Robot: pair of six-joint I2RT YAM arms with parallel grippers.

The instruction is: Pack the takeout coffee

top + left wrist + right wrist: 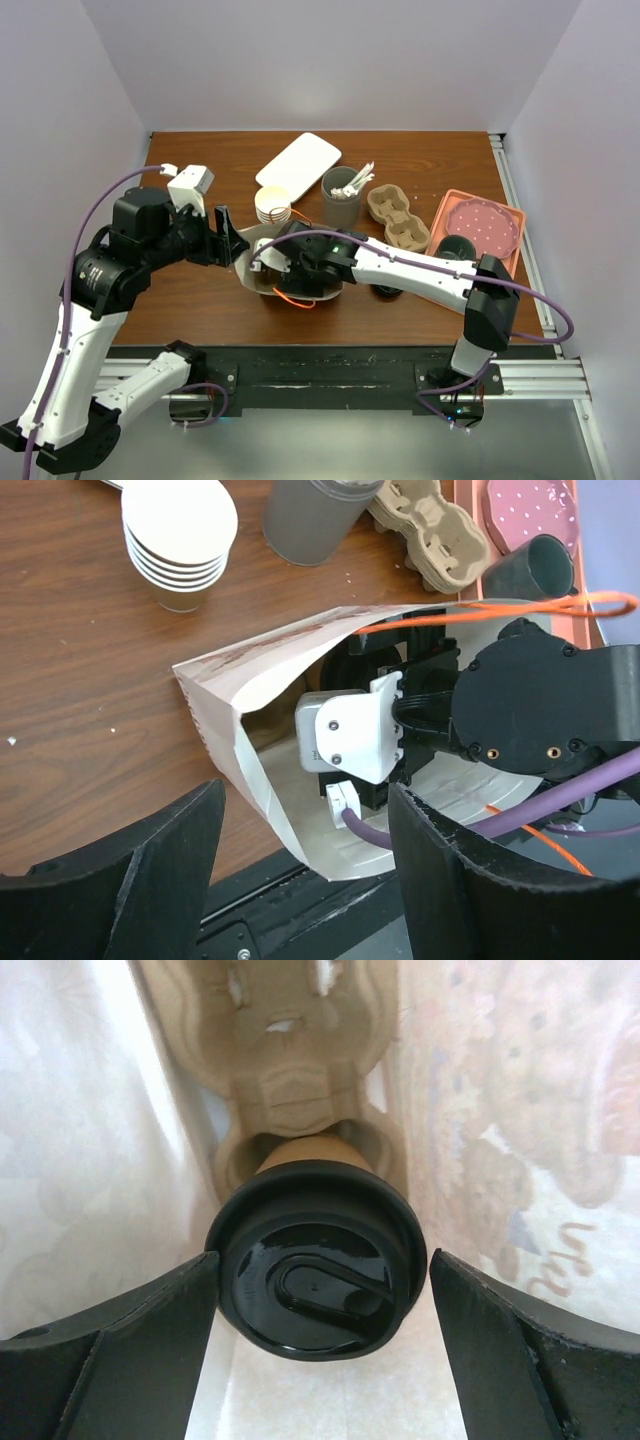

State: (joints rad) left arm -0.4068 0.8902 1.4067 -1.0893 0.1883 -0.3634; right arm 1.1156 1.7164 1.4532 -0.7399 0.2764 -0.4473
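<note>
The takeout coffee (pixel 315 1285), a paper cup under a round black lid, sits in a cardboard cup carrier (pixel 290 1090) deep inside the paper bag (pixel 225 695). My right gripper (pixel 322 1260) is inside the bag with its fingers on either side of the lid. It is open: the left finger is at the lid's rim and the right finger stands clear. In the top view the bag (pixel 250 262) stands upright and hides the cup. My left gripper (pixel 305 800) is open at the bag's mouth, fingers spread wide near its rim.
A stack of lidless cream cups (pixel 272 205) and a dark grey cup of utensils (pixel 341 195) stand behind the bag. Spare cardboard carriers (pixel 397 218), a pink tray (pixel 480 225) and a dark empty cup (pixel 455 248) are at the right. A white plate (pixel 298 163) lies at the back.
</note>
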